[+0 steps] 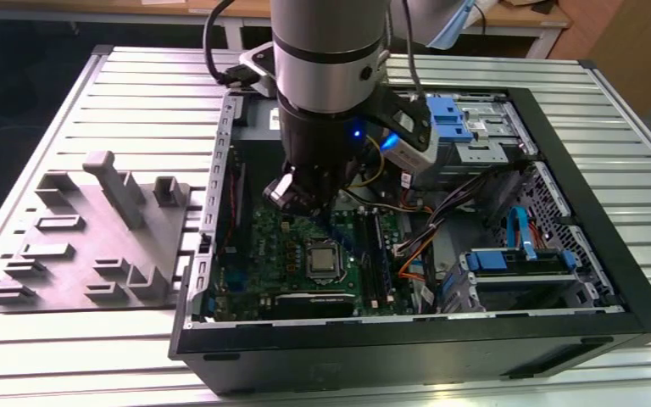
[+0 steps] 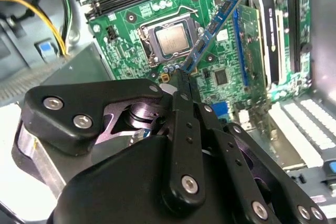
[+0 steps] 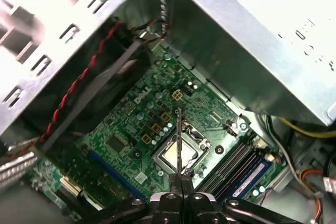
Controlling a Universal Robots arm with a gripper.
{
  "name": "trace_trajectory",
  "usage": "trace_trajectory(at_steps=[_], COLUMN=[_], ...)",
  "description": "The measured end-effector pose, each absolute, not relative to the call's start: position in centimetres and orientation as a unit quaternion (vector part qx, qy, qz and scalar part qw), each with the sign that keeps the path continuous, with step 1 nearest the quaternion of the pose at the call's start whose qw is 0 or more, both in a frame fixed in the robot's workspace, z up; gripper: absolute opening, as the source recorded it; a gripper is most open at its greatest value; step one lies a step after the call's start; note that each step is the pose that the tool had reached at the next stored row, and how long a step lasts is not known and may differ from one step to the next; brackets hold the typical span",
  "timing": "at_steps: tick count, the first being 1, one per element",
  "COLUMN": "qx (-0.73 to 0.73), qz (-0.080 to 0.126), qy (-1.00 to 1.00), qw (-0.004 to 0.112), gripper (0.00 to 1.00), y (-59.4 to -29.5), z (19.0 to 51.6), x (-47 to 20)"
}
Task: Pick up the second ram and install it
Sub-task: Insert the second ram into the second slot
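Down inside the open computer case (image 1: pixel 416 343), over the green board (image 2: pixel 131 14), the gripper (image 2: pixel 184 77) has its two fingers pinched tight on one end of the memory stick (image 2: pixel 215 24). The stick is a long, thin, blue-green strip with dark chips. It hangs in the air above the board, near the square silver chip (image 2: pixel 170 40), and it is not in a slot. In the first wrist view it is seen from its edge, like a thin line.

The long black slots (image 3: pixel 228 163) lie beside the chip. A blue strip (image 3: pixel 251 174) runs along the outer one; I cannot tell if it is a slot or another stick. An upright card (image 2: pixel 257 35) stands just past the held stick. A yellow wire (image 2: pixel 52 19), a red twisted wire (image 3: pixel 73 87) and a big metal box (image 3: pixel 252 35) crowd the edges. A grey tray (image 1: pixel 88 246) sits on the table (image 1: pixel 133 85), well apart from the case, on the exterior view's left.

The thick arm (image 1: pixel 325 85) covers the back of the case. The end of the stick between the fingers is hidden.

Small white print marks the board, and faint print marks the metal box.
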State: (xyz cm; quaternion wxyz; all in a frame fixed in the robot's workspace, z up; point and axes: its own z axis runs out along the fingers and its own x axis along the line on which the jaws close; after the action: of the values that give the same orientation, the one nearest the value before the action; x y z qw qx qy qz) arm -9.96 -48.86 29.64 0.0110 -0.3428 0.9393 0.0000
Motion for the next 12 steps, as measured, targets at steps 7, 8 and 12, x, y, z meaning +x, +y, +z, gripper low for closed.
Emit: trace_trajectory(at_steps=[7,8,12], qx=[-0.282,-0.274,-0.239], qz=[-0.001,-0.001,-0.001], qy=[0.959,0.962,0.971], qw=[0.011,0.011,0.011], gripper=[0.11,0.11,0.11], y=[-48.86,-48.86,-48.86], z=[29.51,29.5,29.42], x=[-9.96,-9.96,-9.96])
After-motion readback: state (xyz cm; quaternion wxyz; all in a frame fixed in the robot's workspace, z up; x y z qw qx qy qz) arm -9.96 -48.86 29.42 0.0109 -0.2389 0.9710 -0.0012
